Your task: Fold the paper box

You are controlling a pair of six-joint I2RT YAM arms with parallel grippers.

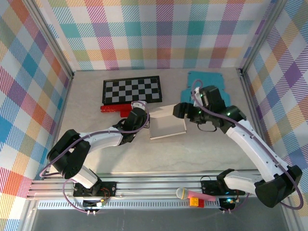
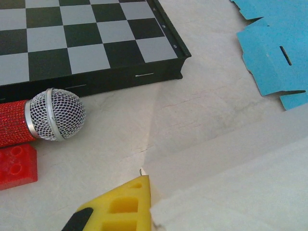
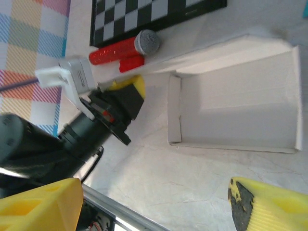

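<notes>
Nearest: small pink-handled mic & yellow-red toy block lay on the metal rail betw. the arm bases; too small to read any detail.
R tool: right gripper had its yellow fingers spread wide apart at the bottom corners of the wrist view, nothing betw. them; both cut off by the frame edge. It hung over the box's right side in the top view.
L tool: left gripper sat at the box's left rear corner. One yellow finger showed in its wrist view, touching the paper edge; the other was hidden, but the gripper was pinching that edge.
Box: white paper box lay mid-table on the pale stone-look table top, partly folded. Right wrist view showed an open tray w/ raised walls & a long flap running toward the left gripper. Far end was covered by the right arm in the top view.
Behind box: black-and-grey chessboard lay flat, w/ a red glitter microphone with silver mesh head just in front of it; handle cut off at left.
Beside mic: red toy brick lay just beside that handle, only part in frame.
Back right: flat blue cardboard cutout lay apart from the box, partly hidden by the right arm from above.
</notes>
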